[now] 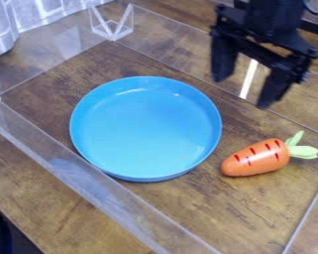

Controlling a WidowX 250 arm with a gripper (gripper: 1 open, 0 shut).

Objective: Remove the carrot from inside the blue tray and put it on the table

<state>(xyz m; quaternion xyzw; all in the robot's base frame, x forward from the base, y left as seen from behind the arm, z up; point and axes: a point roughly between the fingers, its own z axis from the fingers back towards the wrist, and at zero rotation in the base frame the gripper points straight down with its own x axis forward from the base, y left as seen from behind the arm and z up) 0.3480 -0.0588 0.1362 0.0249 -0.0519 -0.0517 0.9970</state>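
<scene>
Currently the carrot (264,157) lies on its side on the wooden surface (148,213), just right of the blue tray (146,128), apart from its rim, leafy top pointing right; fingers (261,76) spread wide, grasping nothing, hanging above the surface behind the carrot; tray holds nothing.

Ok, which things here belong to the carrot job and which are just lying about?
Part of the job:
small orange toy carrot
large round blue plastic tray
dark brown wooden table
black robot fingers, open

Lying about:
clear plastic barrier wall
clear folded plastic stand
</scene>
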